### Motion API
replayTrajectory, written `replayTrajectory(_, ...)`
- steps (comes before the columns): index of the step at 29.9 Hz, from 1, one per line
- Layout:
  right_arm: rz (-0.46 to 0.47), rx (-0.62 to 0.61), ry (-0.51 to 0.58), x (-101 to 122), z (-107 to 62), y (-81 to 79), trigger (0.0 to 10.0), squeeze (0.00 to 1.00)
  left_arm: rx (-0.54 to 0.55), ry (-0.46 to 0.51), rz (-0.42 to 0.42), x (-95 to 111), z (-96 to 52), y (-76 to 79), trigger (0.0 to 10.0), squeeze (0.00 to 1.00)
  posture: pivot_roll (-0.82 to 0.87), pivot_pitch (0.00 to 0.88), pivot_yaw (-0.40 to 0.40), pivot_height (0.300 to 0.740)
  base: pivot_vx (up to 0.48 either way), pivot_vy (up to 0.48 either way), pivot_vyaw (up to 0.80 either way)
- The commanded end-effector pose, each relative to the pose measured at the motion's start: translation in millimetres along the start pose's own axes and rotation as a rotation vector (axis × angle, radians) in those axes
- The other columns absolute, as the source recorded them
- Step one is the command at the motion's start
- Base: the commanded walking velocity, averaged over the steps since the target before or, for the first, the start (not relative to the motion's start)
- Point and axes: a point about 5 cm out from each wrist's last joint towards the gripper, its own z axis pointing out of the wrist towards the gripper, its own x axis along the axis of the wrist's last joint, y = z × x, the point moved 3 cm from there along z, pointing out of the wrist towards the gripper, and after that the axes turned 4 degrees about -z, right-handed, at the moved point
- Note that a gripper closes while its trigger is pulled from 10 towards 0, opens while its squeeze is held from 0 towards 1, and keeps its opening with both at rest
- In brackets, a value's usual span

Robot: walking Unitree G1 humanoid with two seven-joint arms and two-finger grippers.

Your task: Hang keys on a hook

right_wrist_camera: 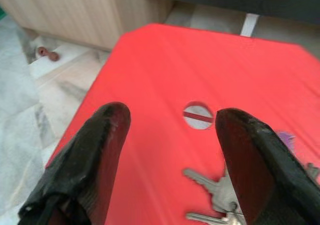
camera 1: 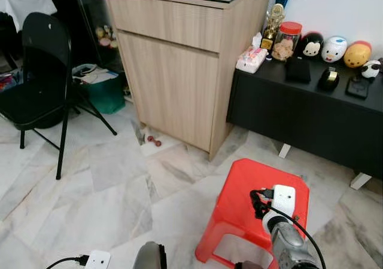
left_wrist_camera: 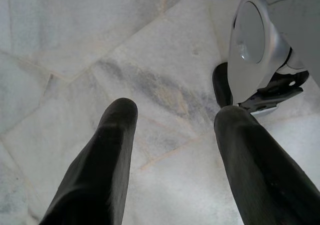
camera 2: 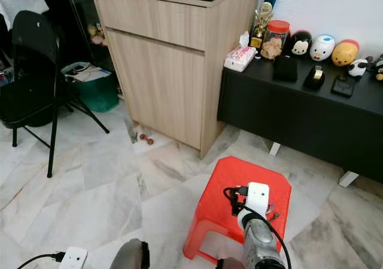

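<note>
A bunch of silver keys (right_wrist_camera: 216, 197) with a purple tag (right_wrist_camera: 285, 138) lies on top of a red plastic stool (camera 1: 238, 188), near its central round hole (right_wrist_camera: 198, 116). My right gripper (right_wrist_camera: 172, 117) hovers open just above the stool top, and the keys lie close by one of its fingers (right_wrist_camera: 255, 165). In the eye views my right arm (camera 1: 288, 240) with its white wrist module reaches over the stool's near edge. My left gripper (left_wrist_camera: 176, 114) hangs open over the marble floor with nothing between its fingers.
A tall light-wood cabinet (camera 1: 179, 72) stands behind the stool. A low black sideboard (camera 1: 311, 116) with toys and jars is to the right. A black folding chair (camera 1: 36, 72) and a green bin (camera 1: 106, 94) stand at the left. Small red objects (camera 1: 154, 141) lie on the floor.
</note>
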Motion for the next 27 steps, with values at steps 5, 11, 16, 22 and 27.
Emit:
replayTrajectory(5,0.01,-0.042,0.022,6.4,1.1,8.0,10.0,0.0,0.004,-0.019,0.006,-4.5,-0.8,-1.7,10.0,0.0,0.06,0.016,-0.024,0.612,0.0,0.0,0.0)
replayTrajectory(11,0.014,-0.03,0.055,10.3,1.0,5.3,10.0,0.0,0.003,-0.019,0.006,-4.5,-0.9,-1.5,10.0,0.0,0.05,0.015,-0.024,0.603,0.0,0.0,0.0)
replayTrajectory(16,0.015,-0.034,0.057,10.8,1.1,4.7,10.0,0.0,0.003,-0.019,0.004,-4.7,-0.9,-1.5,10.0,0.0,0.06,0.016,-0.025,0.603,0.0,0.0,0.0)
replayTrajectory(22,0.032,-0.046,0.053,10.0,1.0,6.6,10.0,0.0,-0.003,-0.022,0.007,-5.2,-1.0,-1.1,10.0,0.0,0.06,0.018,-0.025,0.603,0.0,0.0,0.0)
replayTrajectory(27,0.043,-0.051,0.037,8.8,1.6,7.4,10.0,0.0,-0.009,-0.021,0.012,-4.9,-0.9,-0.9,10.0,0.0,0.06,0.017,-0.024,0.595,0.054,0.0,-0.08)
